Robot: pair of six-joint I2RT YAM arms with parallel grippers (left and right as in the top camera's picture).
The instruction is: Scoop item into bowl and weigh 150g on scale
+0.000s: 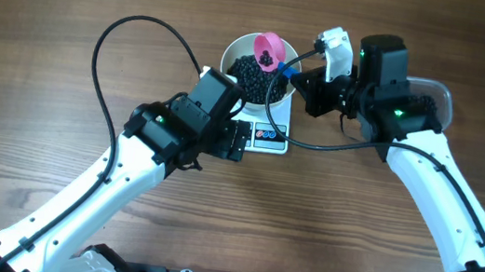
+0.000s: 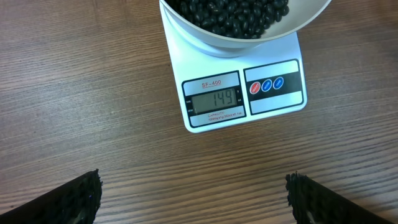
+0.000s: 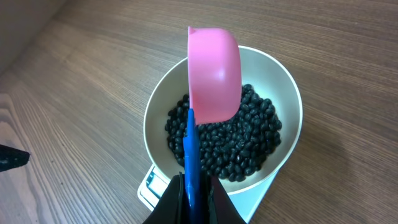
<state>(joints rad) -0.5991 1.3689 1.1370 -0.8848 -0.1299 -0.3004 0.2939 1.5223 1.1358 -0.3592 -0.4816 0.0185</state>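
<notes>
The left tool [image 2: 193, 200] hangs wide open over the bench [image 2: 93, 93] just before the scale [image 2: 273, 106], which reads 149. On the scale, toward the far edge, sits the bowl [image 3: 287, 106] of beans [image 3: 249, 143]; over them the right tool [image 3: 193, 202] clamps the blue handle [image 3: 191, 149] of a pink scoop [image 3: 214, 68].

The brown wood-grain tabletop [image 1: 34, 80] bears a small white rectangular digital scale [image 2: 239, 81] toward the middle of its far edge, and a clear rounded plastic tub [image 1: 444, 102] farther right.
</notes>
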